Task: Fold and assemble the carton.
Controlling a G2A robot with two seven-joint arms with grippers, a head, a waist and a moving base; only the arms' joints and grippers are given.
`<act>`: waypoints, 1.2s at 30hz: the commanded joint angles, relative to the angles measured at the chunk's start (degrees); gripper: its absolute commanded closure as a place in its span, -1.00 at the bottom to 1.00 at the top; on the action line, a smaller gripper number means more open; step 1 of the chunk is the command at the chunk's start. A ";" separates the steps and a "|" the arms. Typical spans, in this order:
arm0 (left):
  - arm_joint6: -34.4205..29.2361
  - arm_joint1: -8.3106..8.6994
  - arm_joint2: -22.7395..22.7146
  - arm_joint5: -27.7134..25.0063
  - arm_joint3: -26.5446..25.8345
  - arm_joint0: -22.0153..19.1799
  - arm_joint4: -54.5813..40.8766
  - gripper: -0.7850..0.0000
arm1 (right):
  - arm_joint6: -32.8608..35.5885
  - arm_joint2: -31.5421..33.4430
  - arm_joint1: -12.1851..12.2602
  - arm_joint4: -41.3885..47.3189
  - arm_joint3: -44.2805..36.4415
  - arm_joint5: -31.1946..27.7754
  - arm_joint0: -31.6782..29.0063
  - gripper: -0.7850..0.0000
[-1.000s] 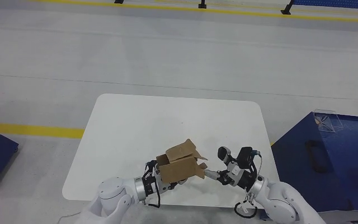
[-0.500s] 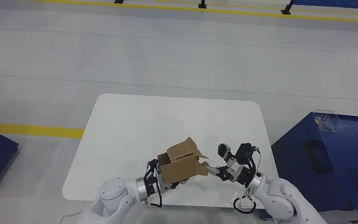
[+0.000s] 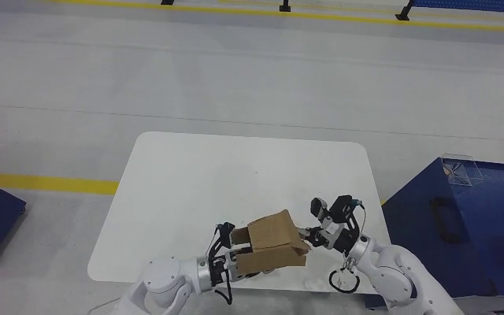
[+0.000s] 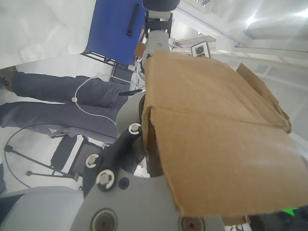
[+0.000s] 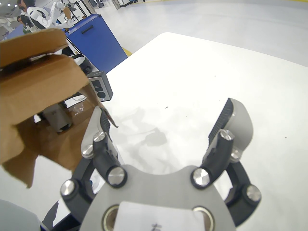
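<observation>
We see carton (image 3: pixel 273 240) above table (image 3: pixel 236 169), near robot-side edge, between grippers: left gripper (image 3: pixel 235 252) at its left end, right gripper (image 3: pixel 309 236) touching right end.

so the left gripper (image 3: pixel 229 251) is clamped on the carton (image 3: pixel 272 236) by the table's (image 3: pixel 197 173) near edge, and the right gripper (image 5: pixel 166 120) sits just beside it, jaws wide apart

The white rounded desk (image 3: pixel 197 173) offers open surface from its middle to the far edge and out to both sides. Near the front edge the brown cardboard carton (image 3: pixel 272 240) blocks the way. It is held at one end by the clamped left pincer (image 3: pixel 235 253). At the other end the right pincer (image 5: pixel 166 118) is spread wide, one finger (image 5: pixel 103 121) touching a flap. A blue cabinet (image 3: pixel 445 228) stands close off the desk's right side.
</observation>
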 commanded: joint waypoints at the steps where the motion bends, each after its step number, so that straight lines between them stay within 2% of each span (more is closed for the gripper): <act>1: -1.06 0.09 0.60 -0.34 -0.20 0.04 1.03 1.00 | 0.04 -0.59 -0.17 -0.48 0.30 0.42 0.47 -1.00; 7: -0.49 0.09 0.89 -0.37 0.46 -0.26 0.67 1.00 | -0.27 -1.13 -0.51 -0.75 0.95 0.40 1.08 -1.00; 15: 0.90 0.14 0.35 0.27 1.29 -0.76 -0.42 1.00 | -1.17 6.02 0.11 6.35 -0.62 -3.93 -1.96 -1.00; 18: 1.70 0.12 0.81 -0.15 1.26 -0.70 0.31 1.00 | 0.41 7.54 0.35 8.32 -2.51 -6.26 -3.95 -1.00; 24: 3.02 0.07 1.78 -0.78 1.19 -0.74 1.89 1.00 | 3.42 4.76 0.10 6.45 -3.68 -5.77 -4.68 -1.00; 29: 3.34 0.14 1.92 -1.61 1.04 -0.30 2.44 1.00 | 2.76 1.60 -0.48 4.85 -2.38 -4.78 -3.26 -1.00; 36: 3.30 0.30 1.72 -1.84 1.16 0.23 2.32 1.00 | 2.51 0.60 -0.80 4.48 -1.73 -4.87 -2.90 -1.00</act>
